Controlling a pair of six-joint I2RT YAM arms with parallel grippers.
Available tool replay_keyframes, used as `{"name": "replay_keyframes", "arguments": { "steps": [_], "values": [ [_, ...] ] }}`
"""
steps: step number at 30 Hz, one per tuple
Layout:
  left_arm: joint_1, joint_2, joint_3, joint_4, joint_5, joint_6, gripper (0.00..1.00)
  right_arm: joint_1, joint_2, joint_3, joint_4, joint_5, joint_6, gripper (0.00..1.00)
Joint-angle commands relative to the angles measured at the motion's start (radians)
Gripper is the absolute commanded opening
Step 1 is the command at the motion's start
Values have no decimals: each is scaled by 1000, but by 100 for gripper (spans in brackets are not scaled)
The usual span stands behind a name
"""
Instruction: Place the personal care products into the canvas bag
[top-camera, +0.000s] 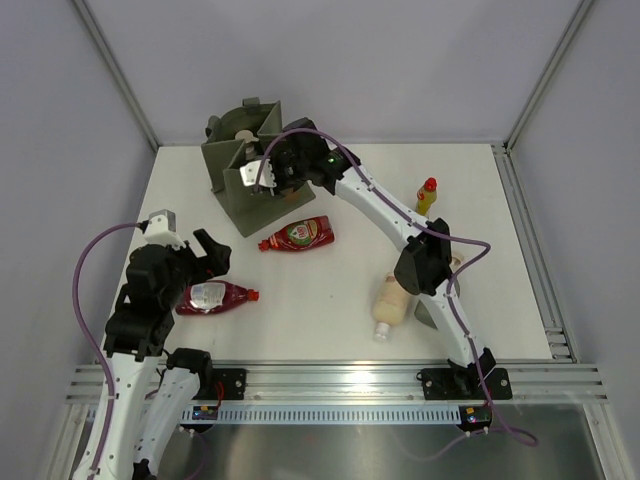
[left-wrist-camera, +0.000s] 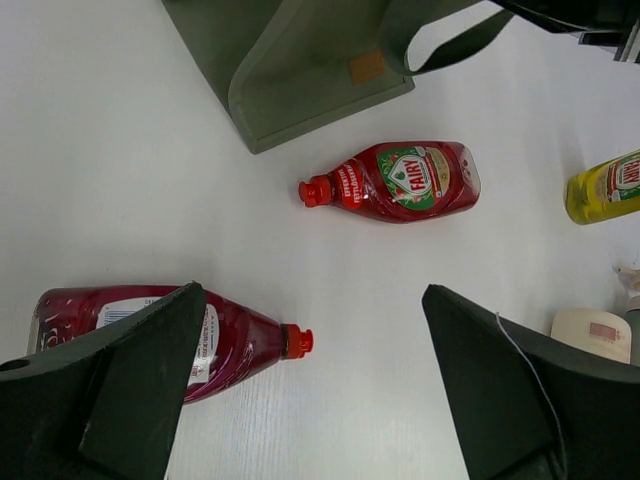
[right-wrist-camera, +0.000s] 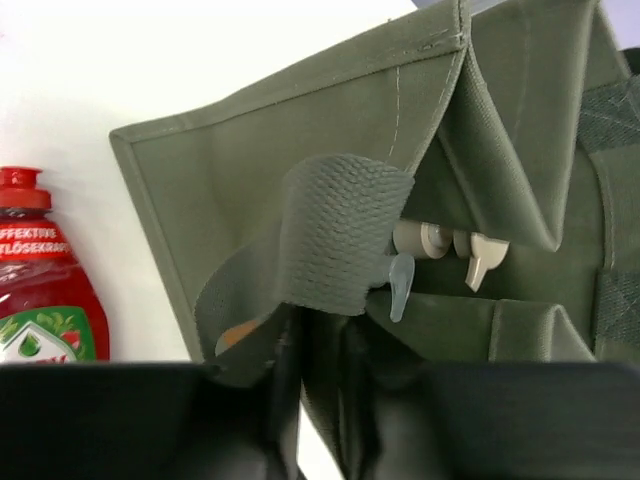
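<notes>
You are standing at a robotics lab test cell; the white table (top-camera: 300, 332) is a bare work surface, closed in on its far side and both flanks by plain grey panels (top-camera: 350, 60) set in aluminium posts (top-camera: 116, 75). Along the table's near edge runs a slotted aluminium rail (top-camera: 340, 381); the left arm (top-camera: 140, 312) and the right arm (top-camera: 375, 205) are bolted there; purple cables (top-camera: 79, 290) loop off them beside the table.
</notes>
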Motion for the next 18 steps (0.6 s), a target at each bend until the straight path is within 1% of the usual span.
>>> {"name": "replay_keyframes", "arguments": {
  "steps": [1, 2, 3, 4, 5, 6, 9, 11, 16, 18],
  "values": [
    [5, 16, 15, 31, 6, 19, 96, 5, -114, -14, 63, 12, 55, 17],
    [5, 18, 15, 34, 5, 19, 96, 3, -120, 32, 73, 3, 87, 8],
    [5, 18, 14, 38, 4, 19, 96, 3, -118, 63, 101, -1, 164, 6],
    [5, 18, 7, 43, 4, 16, 96, 2, -114, 133, 116, -5, 199, 3],
    [5, 19, 6, 46, 8, 13, 96, -1, -102, 162, 128, -8, 233, 0],
    [5, 19, 3, 48, 12, 10, 96, -6, -97, 182, 164, -5, 290, 0],
    [5, 19, -5, 49, 17, 4, 96, -4, -100, 175, 198, -8, 319, 0],
    [5, 19, -6, 49, 15, 6, 96, -4, -115, 108, 199, -21, 321, 0],
    [5, 26, -19, 55, 30, 10, 96, -6, -183, -55, 234, -60, 390, 3],
    [5, 39, -34, 71, 79, 6, 96, -7, -201, -55, 215, -103, 423, 7]
  ]
}}
